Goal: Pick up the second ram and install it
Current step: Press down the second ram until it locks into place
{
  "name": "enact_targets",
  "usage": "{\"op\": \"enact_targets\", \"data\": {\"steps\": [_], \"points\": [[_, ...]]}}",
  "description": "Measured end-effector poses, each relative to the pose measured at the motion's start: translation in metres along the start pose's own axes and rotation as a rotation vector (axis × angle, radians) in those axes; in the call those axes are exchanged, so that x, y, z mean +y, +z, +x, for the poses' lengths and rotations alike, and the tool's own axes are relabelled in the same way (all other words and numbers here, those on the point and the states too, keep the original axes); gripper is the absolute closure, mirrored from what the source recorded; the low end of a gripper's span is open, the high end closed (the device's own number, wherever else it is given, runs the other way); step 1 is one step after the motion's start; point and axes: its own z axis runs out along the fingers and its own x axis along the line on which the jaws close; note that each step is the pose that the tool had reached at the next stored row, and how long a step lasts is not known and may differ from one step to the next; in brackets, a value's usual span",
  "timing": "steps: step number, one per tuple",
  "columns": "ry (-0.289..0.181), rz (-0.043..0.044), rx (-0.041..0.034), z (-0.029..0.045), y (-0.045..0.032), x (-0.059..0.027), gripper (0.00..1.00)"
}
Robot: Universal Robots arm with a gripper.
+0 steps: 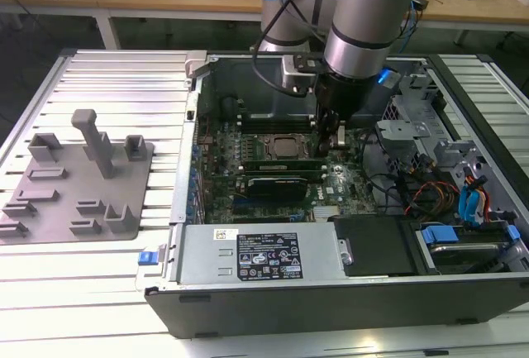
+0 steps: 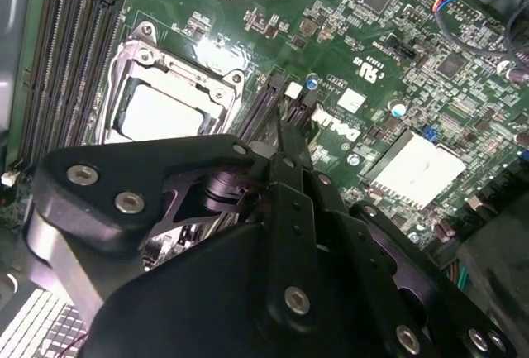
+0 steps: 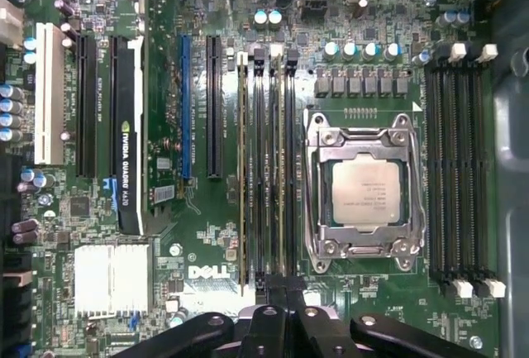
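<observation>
Hovering low over the motherboard (image 3: pixel 207 242), the end effector (image 3: pixel 277 296) pinches together above the second ram (image 3: pixel 281 168) (standing in its slot beside the CPU socket (image 3: pixel 364 188)), seemingly to press it home.

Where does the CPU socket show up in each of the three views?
Exterior view: CPU socket, mid-way across the open case.
Second wrist view: CPU socket, its metal frame catching glare.
First wrist view: CPU socket, seen square-on.
Shared landmark: the black memory slots alongside it.
</observation>
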Motion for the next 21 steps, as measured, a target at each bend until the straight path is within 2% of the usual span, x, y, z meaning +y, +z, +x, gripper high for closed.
{"op": "enact_targets", "data": {"steps": [6,7,10,21], "points": [[0.000,0.0001,-0.0002,-0.0022,0.0053,0.0000,0.92],[0.000,0.0001,-0.0002,-0.0022,0.0089,-0.0001,0.92],[0.000,0.0000,-0.0002,-0.0021,0.0119,-0.0001,0.92],[0.000,0.0000,0.0003,-0.0019,0.0164,-0.0003,0.92]]}}
